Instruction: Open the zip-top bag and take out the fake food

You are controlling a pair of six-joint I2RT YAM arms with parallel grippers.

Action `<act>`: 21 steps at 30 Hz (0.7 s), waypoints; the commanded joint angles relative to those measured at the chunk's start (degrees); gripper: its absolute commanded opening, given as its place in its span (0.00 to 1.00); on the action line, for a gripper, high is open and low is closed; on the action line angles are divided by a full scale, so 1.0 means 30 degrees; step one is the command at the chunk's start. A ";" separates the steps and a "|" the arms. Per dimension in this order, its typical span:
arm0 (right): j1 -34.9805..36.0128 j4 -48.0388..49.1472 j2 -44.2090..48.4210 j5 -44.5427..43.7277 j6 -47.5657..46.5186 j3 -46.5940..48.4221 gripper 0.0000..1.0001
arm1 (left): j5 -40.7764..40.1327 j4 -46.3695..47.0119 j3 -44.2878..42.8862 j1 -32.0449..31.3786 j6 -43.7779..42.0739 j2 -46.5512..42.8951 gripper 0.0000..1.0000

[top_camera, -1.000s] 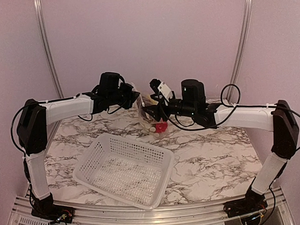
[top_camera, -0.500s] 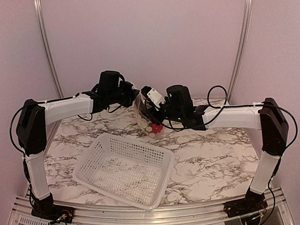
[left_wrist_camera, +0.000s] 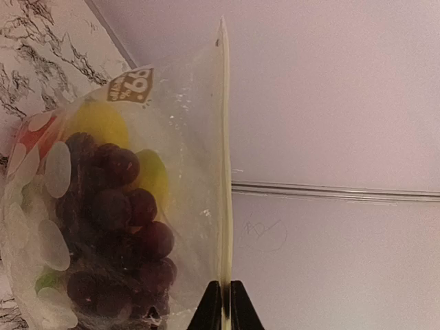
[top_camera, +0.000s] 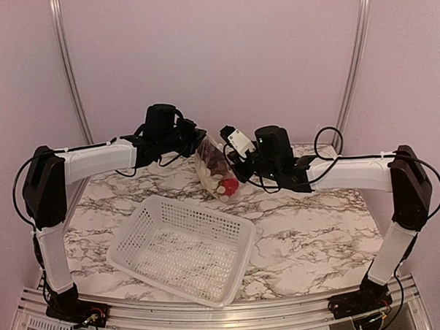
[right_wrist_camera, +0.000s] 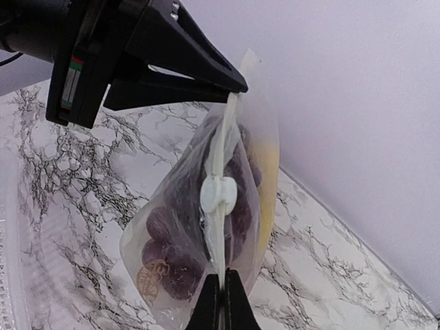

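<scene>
The clear zip-top bag (top_camera: pixel 214 172) hangs above the marble table between both grippers. Through its plastic I see fake food: a dark purple grape bunch (left_wrist_camera: pixel 117 206), a yellow piece (left_wrist_camera: pixel 100 124) and a red piece (top_camera: pixel 232 185). My left gripper (left_wrist_camera: pixel 225 302) is shut on the pale zip strip (left_wrist_camera: pixel 225 172) at one end. My right gripper (right_wrist_camera: pixel 221 292) is shut on the same strip just below the white slider (right_wrist_camera: pixel 218 194). In the right wrist view the left gripper's black fingers (right_wrist_camera: pixel 206 69) pinch the strip's upper end. In the top view the grippers, left (top_camera: pixel 199 142) and right (top_camera: pixel 225 159), sit close together.
A white perforated basket (top_camera: pixel 181 247) stands on the marble table (top_camera: pixel 310 227) in front of the bag, toward the left. Pink walls with metal corner posts (top_camera: pixel 70 84) close off the back and sides.
The right arm swung in toward the bag and its jaws went from open to shut on the zip strip. The bag shifted slightly. The left arm stayed in place.
</scene>
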State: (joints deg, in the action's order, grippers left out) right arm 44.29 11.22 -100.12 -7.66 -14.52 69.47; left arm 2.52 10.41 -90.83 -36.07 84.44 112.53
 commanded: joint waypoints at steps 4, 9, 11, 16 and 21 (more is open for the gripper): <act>-0.2088 0.0556 0.2336 0.3687 -0.0226 -0.0664 0.00 | 0.0192 0.4204 0.0985 0.0065 -0.4539 -0.2372 0.34; -0.3006 -0.0155 0.2374 0.5940 -0.1341 -0.0438 0.00 | 0.1561 0.4442 0.1000 0.0169 -1.0426 -0.3047 0.62; -0.3387 -0.0245 0.2549 0.6635 -0.1426 -0.0517 0.00 | 0.2043 0.3865 0.1142 0.0434 -1.3484 -0.3566 0.72; -0.3689 -0.0125 0.3149 0.8159 -0.1433 -0.0969 0.00 | 0.3360 0.1896 0.1373 0.0746 -2.1489 -0.4458 0.80; -0.3687 0.0406 0.3540 0.8245 -0.1177 -0.1652 0.00 | 0.5106 0.1564 0.3073 0.0687 -2.8580 -0.5295 0.80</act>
State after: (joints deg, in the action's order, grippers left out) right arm 33.56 8.99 -92.97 14.15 -18.24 65.28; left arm 12.08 18.76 -85.56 -33.93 21.85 98.83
